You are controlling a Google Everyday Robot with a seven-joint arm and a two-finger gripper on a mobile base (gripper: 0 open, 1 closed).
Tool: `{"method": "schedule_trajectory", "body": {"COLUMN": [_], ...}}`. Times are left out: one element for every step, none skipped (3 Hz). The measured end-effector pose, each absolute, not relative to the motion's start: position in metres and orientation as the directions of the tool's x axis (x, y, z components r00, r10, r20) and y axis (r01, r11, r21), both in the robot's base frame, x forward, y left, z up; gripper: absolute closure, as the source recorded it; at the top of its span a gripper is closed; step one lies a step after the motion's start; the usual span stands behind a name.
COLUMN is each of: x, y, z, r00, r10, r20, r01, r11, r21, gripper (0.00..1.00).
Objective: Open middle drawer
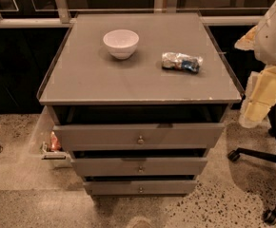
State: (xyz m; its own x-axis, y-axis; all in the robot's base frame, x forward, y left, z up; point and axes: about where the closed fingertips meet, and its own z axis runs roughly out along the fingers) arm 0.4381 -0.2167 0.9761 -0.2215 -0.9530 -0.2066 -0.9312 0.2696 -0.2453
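- Grey flat-fronted middle drawer (140, 164), small round metal knob (140, 169) at centre, sits between the tall top drawer front (185, 137) and the thin bottom one (171, 188). It looks not yet pulled.
- The robot's cream-and-white gripper (261, 99) hangs at the right edge beside the cabinet's corner, well apart from that knob. I cannot tell whether it is open or closed.
- White ceramic bowl (121, 42) and crinkled foil snack bag (181, 62) rest on the grey cabinet top (95, 80) — above the drawer's travel, so likely no obstruction.

Office, wheeled chair base (250, 155), hand (262, 99) far right
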Motion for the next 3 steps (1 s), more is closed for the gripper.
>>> {"method": "schedule_trajectory", "body": {"x": [0.438,0.429,0.411], "y": [-0.217,-0.219,-0.227], "z": [0.976,0.957,0.898], "r00": [-0.222,-0.182,-0.135], "r10": [-0.953,-0.959,-0.952], "r20": [-0.207,-0.219,-0.274], "r01": [-0.931,-0.938,-0.956], "r11": [0.270,0.236,0.198], "r21": [-0.245,-0.255,-0.217], "gripper": [0.00,0.00,0.00]}}
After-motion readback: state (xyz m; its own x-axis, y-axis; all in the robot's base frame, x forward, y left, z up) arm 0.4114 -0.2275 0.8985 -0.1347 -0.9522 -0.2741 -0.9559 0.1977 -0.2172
